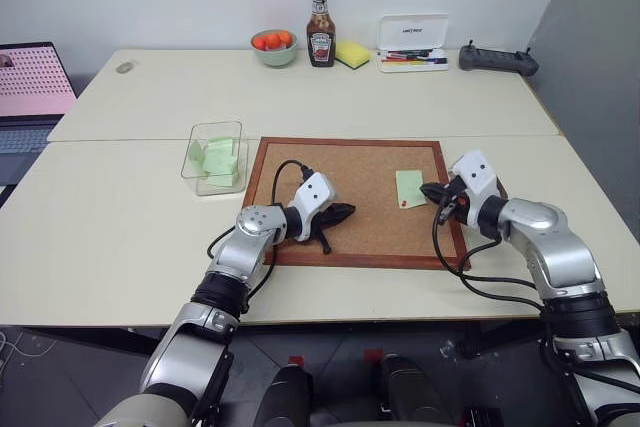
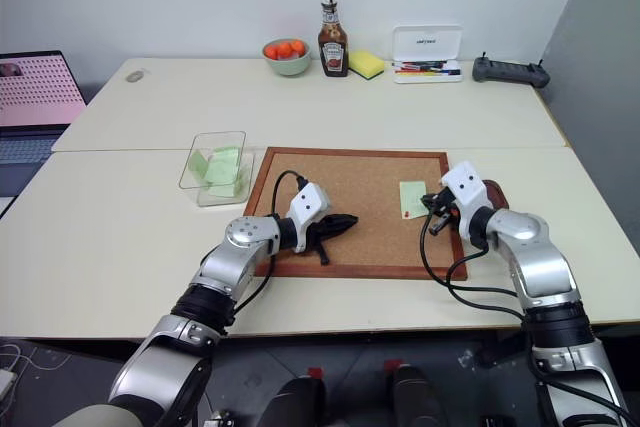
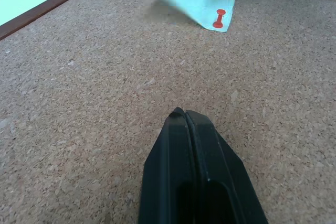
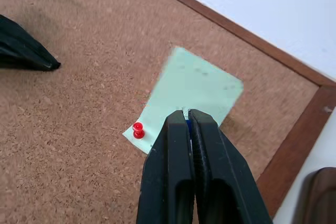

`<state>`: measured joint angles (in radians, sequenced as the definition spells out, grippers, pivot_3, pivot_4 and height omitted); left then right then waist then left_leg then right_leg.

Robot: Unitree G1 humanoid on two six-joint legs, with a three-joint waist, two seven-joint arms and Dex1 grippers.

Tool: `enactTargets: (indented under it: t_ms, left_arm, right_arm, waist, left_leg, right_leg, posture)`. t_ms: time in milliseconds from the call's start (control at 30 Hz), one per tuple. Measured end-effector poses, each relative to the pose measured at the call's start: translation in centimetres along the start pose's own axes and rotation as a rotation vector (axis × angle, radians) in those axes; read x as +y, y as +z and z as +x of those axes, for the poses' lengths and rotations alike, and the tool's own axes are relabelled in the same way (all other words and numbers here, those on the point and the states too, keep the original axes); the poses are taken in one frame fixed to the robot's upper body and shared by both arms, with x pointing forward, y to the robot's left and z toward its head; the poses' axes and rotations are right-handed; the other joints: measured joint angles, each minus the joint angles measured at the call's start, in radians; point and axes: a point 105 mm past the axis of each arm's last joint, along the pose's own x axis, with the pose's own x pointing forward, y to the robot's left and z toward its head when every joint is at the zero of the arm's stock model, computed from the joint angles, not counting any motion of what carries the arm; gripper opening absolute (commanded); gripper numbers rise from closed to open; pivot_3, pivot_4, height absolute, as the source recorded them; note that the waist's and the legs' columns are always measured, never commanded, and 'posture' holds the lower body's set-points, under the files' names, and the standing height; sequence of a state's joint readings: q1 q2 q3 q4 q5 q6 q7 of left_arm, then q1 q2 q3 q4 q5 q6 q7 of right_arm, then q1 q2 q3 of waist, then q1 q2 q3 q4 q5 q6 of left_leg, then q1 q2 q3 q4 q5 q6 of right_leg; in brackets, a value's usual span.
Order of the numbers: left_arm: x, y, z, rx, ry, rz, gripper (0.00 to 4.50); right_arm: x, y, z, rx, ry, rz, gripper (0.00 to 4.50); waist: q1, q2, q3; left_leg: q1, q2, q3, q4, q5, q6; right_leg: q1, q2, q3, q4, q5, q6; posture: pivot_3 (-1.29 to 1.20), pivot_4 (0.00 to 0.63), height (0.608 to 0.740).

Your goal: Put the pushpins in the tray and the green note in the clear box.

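The green note [image 4: 195, 94] is partly lifted off the cork board [image 1: 350, 202], near the board's right edge, with one red pushpin [image 4: 138, 130] standing in its near corner. The right gripper [image 4: 188, 116] hangs just above the note with its fingers pressed together; the right wrist view shows a small speck of blue between the fingertips, which may be the second pushpin, though it is too small to confirm. The head views show only the red dot on the note and nothing of that blue speck. The tray [image 2: 494, 193] sits on the surface just beyond the board's right edge, beside the right gripper; its dark rim also shows in the right wrist view. The clear box [image 1: 214, 156] stands on the surface just off the board's left far corner, with several pale green slips inside it. The left gripper [image 1: 345, 213] rests low over the middle of the board, fingers closed on nothing, pointing toward the note; the left wrist view confirms the fingertips meet. Along the surface's far edge stand one bowl [image 1: 274, 48] of orange items, one ketchup bottle [image 1: 320, 27], one yellow sponge [image 1: 352, 53], one open white marker case [image 1: 412, 43] and one dark controller [image 1: 497, 60]. A laptop [image 1: 32, 97] lies at the left edge.
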<state>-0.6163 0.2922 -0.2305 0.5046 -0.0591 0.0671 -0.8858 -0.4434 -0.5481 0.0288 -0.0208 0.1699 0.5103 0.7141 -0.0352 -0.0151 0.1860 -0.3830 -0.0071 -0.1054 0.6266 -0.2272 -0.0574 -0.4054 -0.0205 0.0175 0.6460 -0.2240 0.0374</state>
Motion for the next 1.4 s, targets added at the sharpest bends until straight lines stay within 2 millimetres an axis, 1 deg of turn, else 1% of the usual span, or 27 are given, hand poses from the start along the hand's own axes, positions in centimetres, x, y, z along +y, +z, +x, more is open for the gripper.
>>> enactTargets:
  t_ms: [133,267,300,333,433,467,533,633,667,700,733,800,833,900,1067,1133,1167,1200,1233,1333,1400]
  left_arm:
    - [0.0,0.0,0.0,0.0,0.0,0.0,0.0]
    - [0.0,0.0,0.0,0.0,0.0,0.0,0.0]
    - [0.0,0.0,0.0,0.0,0.0,0.0,0.0]
    - [0.0,-0.1,0.0,0.001,0.0,0.0,0.0]
    - [-0.1,-0.1,0.0,0.0,-0.001,0.002,0.0]
    - [0.0,-0.1,-0.1,0.001,0.0,0.002,0.0]
    - [0.0,-0.1,-0.1,0.003,0.001,0.002,0.0]
    - [0.0,-0.1,0.0,0.002,0.0,0.003,0.0]
    - [0.0,0.0,0.0,0.002,-0.001,0.003,0.0]
    - [0.0,-0.1,0.0,0.002,-0.002,0.003,0.0]
    - [0.0,-0.1,0.0,0.004,-0.001,0.004,0.0]
    - [0.0,-0.1,0.0,0.005,0.0,0.006,0.0]
    - [0.0,0.0,0.0,0.004,-0.001,0.006,0.0]
    - [0.0,0.0,0.0,0.004,-0.002,0.007,0.0]
    - [0.0,0.0,0.0,0.004,-0.001,0.007,0.0]
    - [0.0,0.0,0.0,0.004,-0.001,0.007,0.0]
    - [0.0,0.0,0.0,0.004,-0.001,0.007,0.0]
    - [0.0,0.0,0.0,0.004,-0.001,0.006,0.0]
    - [0.0,0.0,0.0,0.004,-0.001,0.006,0.0]
    - [0.0,-0.1,0.0,0.004,-0.001,0.006,0.0]
    - [0.0,-0.1,0.0,0.004,-0.001,0.006,0.0]
  right_arm:
    - [-0.3,0.5,-0.6,-0.004,-0.004,-0.02,0.05]
    - [-2.3,0.7,-2.2,0.02,-0.069,-0.052,0.05]
    - [-2.5,0.7,-2.4,0.027,-0.074,-0.056,0.05]
    - [-3.0,0.3,-2.9,0.046,-0.087,-0.064,0.05]
    - [-4.2,-1.6,-3.9,0.127,-0.131,-0.098,0.05]
    - [-5.0,-2.4,-4.3,0.167,-0.161,-0.106,0.05]
    - [-5.9,-3.3,-4.6,0.21,-0.205,-0.142,0.05]
    - [-6.6,-4.9,-4.6,0.276,-0.24,-0.211,0.05]
    - [-6.8,-5.4,-4.6,0.292,-0.246,-0.22,0.37]
    - [-6.9,-5.9,-4.5,0.304,-0.255,-0.226,0.46]
    - [-7.0,-5.8,-4.3,0.297,-0.264,-0.225,0.55]
    - [-7.3,-5.8,-3.9,0.292,-0.285,-0.218,1.11]
    - [-7.6,-5.8,-3.8,0.294,-0.296,-0.219,1.3]
    - [-7.9,-5.8,-3.8,0.295,-0.311,-0.22,1.86]
    - [-8.0,-5.6,-3.3,0.28,-0.314,-0.209,2.85]
    - [-8.1,-5.3,-3.4,0.272,-0.321,-0.209,3.4]
    - [-8.2,-5.2,-3.4,0.268,-0.325,-0.208,3.56]
    - [-8.4,-5.0,-3.5,0.262,-0.332,-0.203,3.88]
    - [-8.6,-4.9,-3.6,0.256,-0.342,-0.197,3.97]
    - [-9.1,-4.6,-3.9,0.246,-0.364,-0.171,4.47]
    - [-9.3,-4.5,-4.1,0.237,-0.382,-0.134,4.47]
  waist:
    - [0.0,0.0,0.0]
    - [0.0,0.0,0.0]
    - [0.0,0.0,0.0]
    - [0.0,0.0,0.0]
    - [0.0,0.0,0.0]
    - [0.0,0.0,0.0]
    - [-0.001,0.0,0.0]
    - [-0.001,0.0,0.0]
    - [0.0,0.0,0.0]
    - [0.0,0.0,0.0]
    - [-0.001,0.0,0.0]
    - [-0.001,0.0,0.0]
    - [0.0,0.0,0.0]
    - [0.0,0.0,0.0]
    - [0.0,0.0,0.0]
    - [0.0,0.0,0.0]
    - [0.0,0.0,0.0]
    - [0.0,0.0,0.0]
    - [0.0,0.0,0.0]
    - [0.0,0.0,0.0]
    - [0.0,0.0,0.0]
  left_leg:
    - [0.0,0.0,0.0,0.0,0.0,0.0]
    - [0.0,0.0,0.0,0.0,0.0,0.0]
    - [0.0,0.0,0.0,0.0,0.0,0.0]
    - [0.0,0.0,0.0,0.0,0.0,0.0]
    - [0.0,0.0,0.001,0.0,0.0,0.0]
    - [0.0,0.0,0.001,0.0,0.0,0.0]
    - [0.001,0.0,0.001,0.0,0.0,0.0]
    - [0.0,0.0,0.001,0.0,0.0,0.0]
    - [0.0,0.0,0.001,0.0,0.0,0.0]
    - [0.0,0.0,0.001,0.0,0.0,0.0]
    - [0.001,0.0,0.002,0.0,0.0,0.0]
    - [0.0,0.0,0.001,0.0,0.0,0.0]
    - [0.0,0.0,0.001,0.0,0.0,0.0]
    - [0.0,0.0,0.001,0.0,0.0,0.0]
    - [0.0,0.0,0.001,0.0,0.0,0.0]
    - [0.0,0.0,0.001,0.0,0.0,0.0]
    - [0.0,0.0,0.001,0.0,0.0,0.0]
    - [0.0,0.0,0.001,0.0,0.0,0.0]
    - [0.0,0.0,0.001,0.0,0.0,0.0]
    - [0.0,0.0,0.001,0.0,0.0,0.0]
    - [0.0,0.0,0.001,0.0,0.0,0.0]
  right_leg:
    - [0.0,0.0,0.0,0.0,0.0,0.0]
    - [0.0,0.0,0.0,0.0,0.0,0.0]
    - [0.0,0.0,0.0,0.0,0.0,0.0]
    - [0.0,0.0,0.0,0.0,0.0,0.0]
    - [0.0,0.0,0.0,0.0,0.0,0.0]
    - [0.0,0.0,0.001,0.0,0.0,0.0]
    - [0.0,0.0,0.001,0.0,0.0,0.0]
    - [0.0,0.0,0.001,0.0,0.0,0.0]
    - [0.0,0.0,0.001,0.0,0.0,0.0]
    - [0.0,0.0,0.001,0.0,0.0,0.0]
    - [0.0,0.0,0.001,0.0,0.0,0.0]
    - [0.0,0.0,0.001,0.0,0.0,0.0]
    - [0.0,0.0,0.001,0.0,0.0,0.0]
    - [0.0,0.0,0.001,0.0,0.0,0.0]
    - [0.0,0.0,0.001,0.0,0.0,0.0]
    - [0.0,0.0,0.001,0.0,0.0,0.0]
    - [0.0,0.0,0.001,0.0,0.0,0.0]
    - [0.0,0.0,0.001,0.0,0.0,0.0]
    - [0.0,0.0,0.001,0.0,0.0,0.0]
    - [0.0,0.0,0.001,0.0,0.0,0.0]
    - [0.0,0.0,0.001,0.0,0.0,0.0]
  posture:
    - [0.0,0.15,0.74]
    - [0.0,0.15,0.74]
    - [0.0,0.15,0.74]
    - [0.0,0.15,0.74]
    - [0.0,0.15,0.74]
    - [0.0,0.15,0.74]
    - [0.0,0.15,0.74]
    - [0.0,0.15,0.74]
    - [0.0,0.15,0.74]
    - [0.0,0.15,0.74]
    - [0.0,0.15,0.74]
    - [0.0,0.15,0.74]
    - [0.0,0.15,0.74]
    - [0.0,0.15,0.74]
    - [0.0,0.15,0.74]
    - [0.0,0.15,0.74]
    - [0.0,0.15,0.74]
    - [0.0,0.15,0.74]
    - [0.0,0.15,0.74]
    - [0.0,0.15,0.74]
    - [0.0,0.15,0.74]
